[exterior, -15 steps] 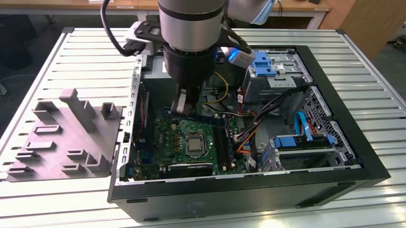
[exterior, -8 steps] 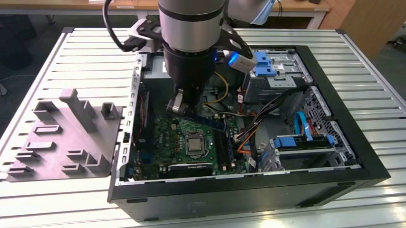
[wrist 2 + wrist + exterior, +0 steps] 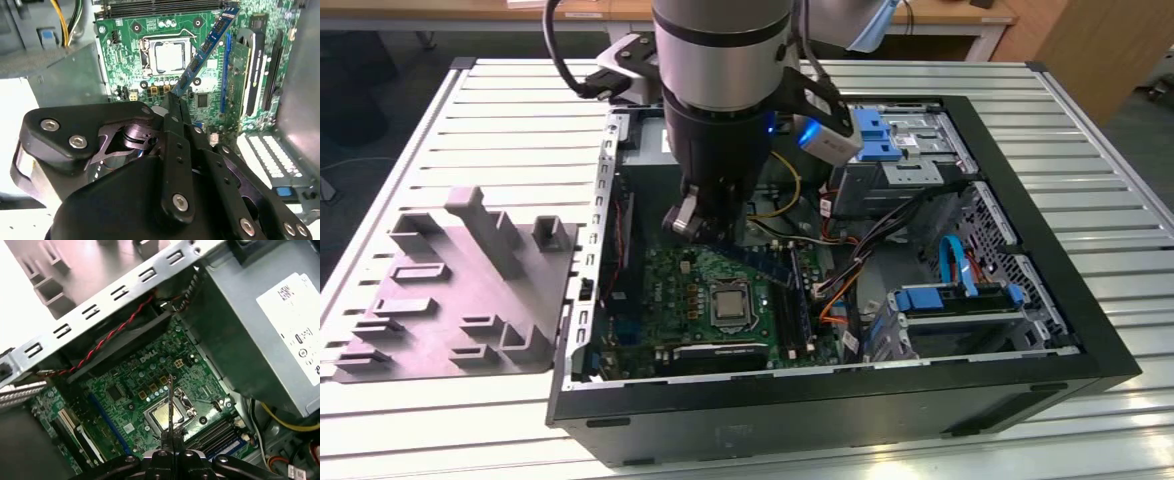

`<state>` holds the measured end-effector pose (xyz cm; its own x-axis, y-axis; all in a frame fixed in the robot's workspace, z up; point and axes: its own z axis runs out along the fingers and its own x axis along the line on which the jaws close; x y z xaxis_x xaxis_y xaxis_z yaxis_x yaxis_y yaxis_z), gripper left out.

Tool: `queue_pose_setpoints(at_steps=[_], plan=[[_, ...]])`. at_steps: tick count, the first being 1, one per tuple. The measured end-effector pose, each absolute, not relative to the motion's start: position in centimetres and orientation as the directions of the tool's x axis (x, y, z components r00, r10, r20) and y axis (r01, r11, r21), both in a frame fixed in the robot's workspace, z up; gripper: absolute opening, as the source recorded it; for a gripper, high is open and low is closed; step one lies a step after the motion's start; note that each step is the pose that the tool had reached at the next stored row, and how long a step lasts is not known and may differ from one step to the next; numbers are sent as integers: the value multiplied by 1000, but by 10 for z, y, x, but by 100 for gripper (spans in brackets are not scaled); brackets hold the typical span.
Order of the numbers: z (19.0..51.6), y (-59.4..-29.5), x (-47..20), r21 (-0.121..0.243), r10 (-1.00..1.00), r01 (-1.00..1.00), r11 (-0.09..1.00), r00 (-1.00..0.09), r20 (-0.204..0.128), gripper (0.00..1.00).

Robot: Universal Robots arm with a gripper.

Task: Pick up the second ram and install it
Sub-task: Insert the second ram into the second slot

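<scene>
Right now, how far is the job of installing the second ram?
Done: the pick-up; the gripper has its jaws shut on the second ram. In hand: the stick is held above the green motherboard. Left: it is not in any of the black slots yet. Another blue stick seems already seated there.

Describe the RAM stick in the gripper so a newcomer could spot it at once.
Find the open black computer case on the slatted table and the green motherboard inside it. Above that board, the gripper clamps one end of a thin dark-blue RAM stick with black chips; unlike the black slots, it is held off the board.
</scene>
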<state>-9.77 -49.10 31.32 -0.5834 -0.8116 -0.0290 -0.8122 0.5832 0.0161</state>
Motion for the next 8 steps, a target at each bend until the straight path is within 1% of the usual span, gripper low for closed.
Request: queue_pose_setpoints(at_steps=[8], plan=[[312, -491, -98, 16, -718, -719, 695, -695, -29, 12]])
